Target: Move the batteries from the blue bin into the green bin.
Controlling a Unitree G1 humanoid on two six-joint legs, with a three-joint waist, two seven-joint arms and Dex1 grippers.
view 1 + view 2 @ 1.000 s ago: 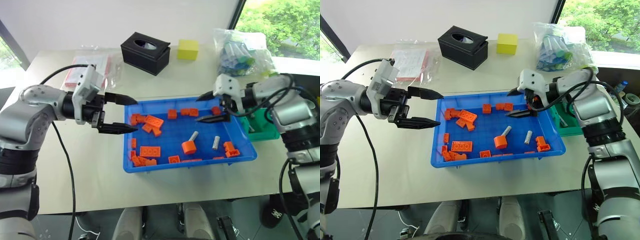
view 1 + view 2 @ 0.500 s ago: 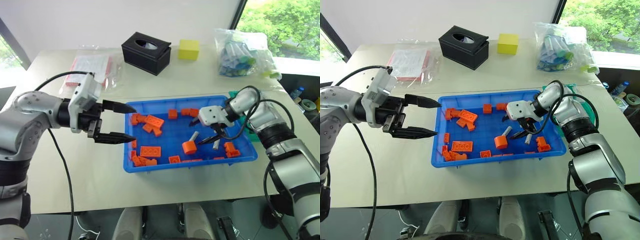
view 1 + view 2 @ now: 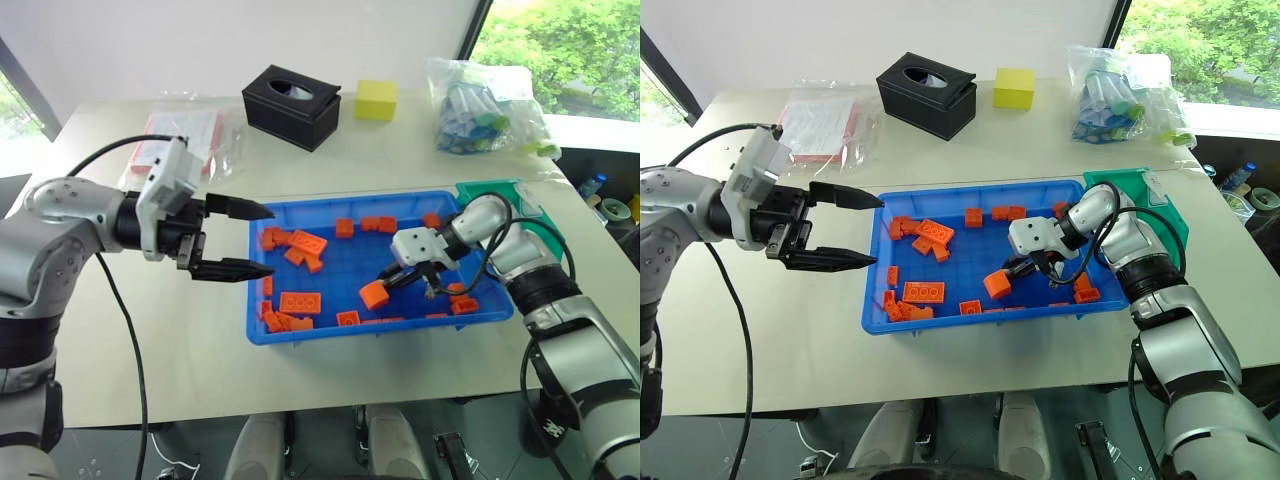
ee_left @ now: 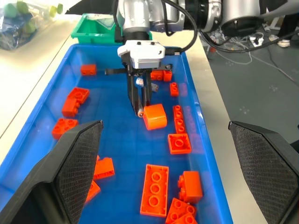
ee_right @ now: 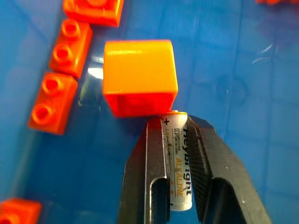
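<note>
The right gripper (image 5: 175, 154) reaches down into the blue bin (image 3: 330, 335), its two black fingers clamped on a battery (image 5: 177, 163) whose tip touches an overturned orange block (image 5: 139, 77). A second battery (image 4: 139, 82) is partly hidden behind the gripper. Orange toy bricks (image 3: 300, 302) lie scattered across the bin floor. The left gripper (image 3: 240, 240) hovers at the bin's left edge, fingers spread apart and holding nothing. The green bin (image 3: 1170, 215) sits just beyond the blue bin's right end. A black tissue box (image 3: 290, 105), a yellow block (image 3: 376, 99) and plastic bags (image 3: 485, 105) stand farther back on the table (image 3: 150, 340).
</note>
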